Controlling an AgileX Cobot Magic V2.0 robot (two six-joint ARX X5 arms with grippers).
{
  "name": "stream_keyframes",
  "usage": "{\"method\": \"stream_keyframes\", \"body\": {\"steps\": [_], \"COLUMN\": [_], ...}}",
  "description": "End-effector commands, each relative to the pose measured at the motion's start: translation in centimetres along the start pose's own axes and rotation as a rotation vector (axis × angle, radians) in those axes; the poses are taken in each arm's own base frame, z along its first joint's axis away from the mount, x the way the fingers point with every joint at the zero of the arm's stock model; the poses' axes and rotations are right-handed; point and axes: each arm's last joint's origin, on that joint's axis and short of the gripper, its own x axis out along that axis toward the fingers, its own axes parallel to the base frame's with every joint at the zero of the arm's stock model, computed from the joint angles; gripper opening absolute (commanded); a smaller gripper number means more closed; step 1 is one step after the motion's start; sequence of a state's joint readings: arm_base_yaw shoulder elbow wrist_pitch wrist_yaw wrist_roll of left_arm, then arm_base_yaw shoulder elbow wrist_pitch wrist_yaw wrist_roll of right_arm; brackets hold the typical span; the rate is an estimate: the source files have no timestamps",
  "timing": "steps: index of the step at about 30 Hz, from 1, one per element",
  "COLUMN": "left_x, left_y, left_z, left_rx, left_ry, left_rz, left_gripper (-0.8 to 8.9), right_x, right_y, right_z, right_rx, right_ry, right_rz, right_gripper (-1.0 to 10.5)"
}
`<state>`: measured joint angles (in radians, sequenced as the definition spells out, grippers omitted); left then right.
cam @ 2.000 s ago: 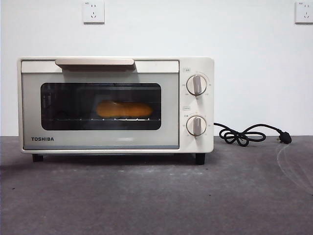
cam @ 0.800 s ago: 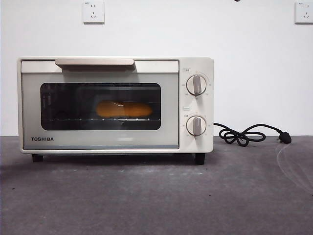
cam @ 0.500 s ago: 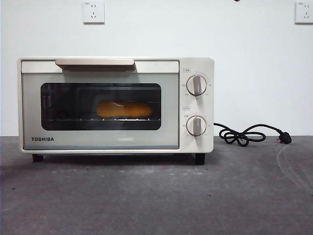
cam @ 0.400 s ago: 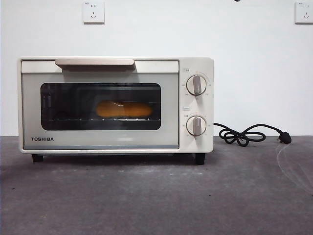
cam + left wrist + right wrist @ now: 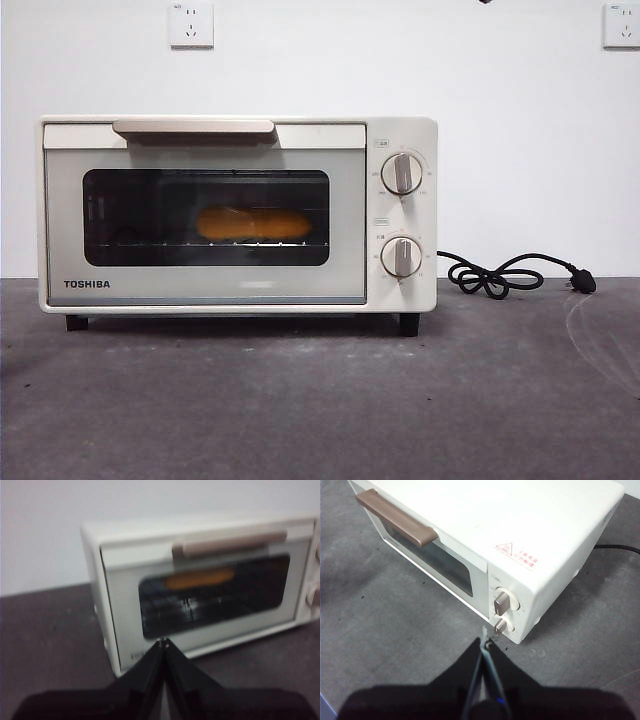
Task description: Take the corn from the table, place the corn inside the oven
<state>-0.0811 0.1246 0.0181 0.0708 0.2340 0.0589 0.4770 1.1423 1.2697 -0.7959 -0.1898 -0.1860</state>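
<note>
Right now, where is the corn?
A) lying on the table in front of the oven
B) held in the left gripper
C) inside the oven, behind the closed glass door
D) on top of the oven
C: the corn shows through the dark glass on the rack inside the oven, whose door is closed; the left gripper and the right gripper are both shut and hold nothing.

Two pairs of matte black, tapering wedge-shaped fingers [image 5: 150, 672].
</note>
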Motion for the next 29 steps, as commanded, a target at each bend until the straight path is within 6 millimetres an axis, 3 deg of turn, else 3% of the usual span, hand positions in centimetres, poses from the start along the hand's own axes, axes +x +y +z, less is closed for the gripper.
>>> {"method": "stream_keyframes", "body": {"steps": [1,5,14,29], "left_x": [-0.2,-0.5,-0.8,-0.5], "left_y": [-0.1,-0.1,-0.1,-0.1], "left_z": [-0.9,-2.1,-1.1,-1.6], "left_rx": [0.028,0.04,0.054,0.04], "left_ry": [0.071,0.181,0.084,0.144], "left_rz": [-0.001,0.004,0.023,0.017], "left_gripper": [-0.04,-0.04,-0.04,-0.04], "right_x": [0.0,0.0,0.0,0.0], "right_y": [0.0,0.0,0.0,0.0], "right_z": [0.1,0.1,0.1,0.1], "right_rx": [0.01,0.01,0.01,0.01], "right_ry": [-0.003,-0.004,-0.004,-0.004], "right_rz": [-0.001,-0.002,-0.002,-0.002], "right_gripper": [-0.1,-0.1,-0.1,-0.1]}}
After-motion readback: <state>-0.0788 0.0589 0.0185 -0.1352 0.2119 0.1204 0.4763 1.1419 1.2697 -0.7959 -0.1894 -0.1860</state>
